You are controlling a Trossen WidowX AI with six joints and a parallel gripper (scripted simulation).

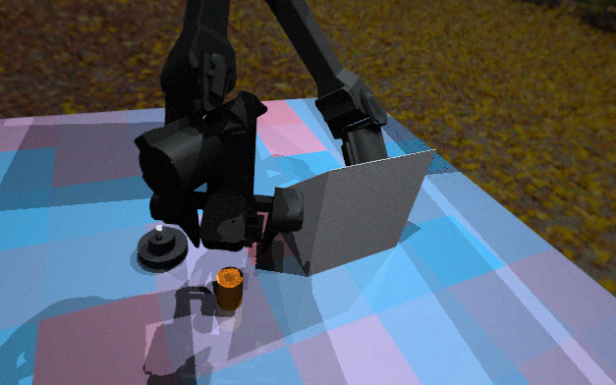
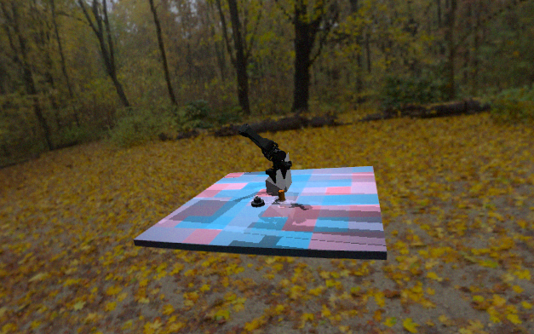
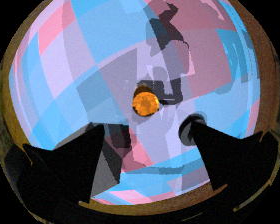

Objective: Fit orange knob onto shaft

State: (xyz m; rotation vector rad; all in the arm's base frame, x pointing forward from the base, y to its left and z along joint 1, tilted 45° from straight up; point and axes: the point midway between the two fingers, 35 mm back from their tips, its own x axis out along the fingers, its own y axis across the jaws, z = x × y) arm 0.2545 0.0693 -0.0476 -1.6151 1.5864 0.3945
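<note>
I am looking down on a patchwork table (image 1: pixel 457 295) of blue and pink blocks. The orange knob (image 1: pixel 230 288) stands upright on it, untouched, just below the middle of the top view. At about ten o'clock from the knob, near but not touching it, sits the round black pedestal (image 1: pixel 162 247) with the short silver shaft (image 1: pixel 158 229) rising from its centre. At two o'clock from the knob stands a grey panel (image 1: pixel 359 211).

My gripper (image 1: pixel 226 236) hangs above the table, between the pedestal and the panel, at twelve o'clock from the knob. Its jaws are spread wide and hold nothing. In the wrist view the knob (image 3: pixel 144 102) shows as an orange disc near the centre, ahead of the two dark fingers.

I judge the step in hand to be regrasping the knob. To do it well I would centre the jaws over the knob, come straight down, and grip low on its sides so it stays upright. The knob's hole is hidden underneath, so I cannot tell which way its flat faces; I would expect to have to turn the knob over the shaft until it drops.
</note>
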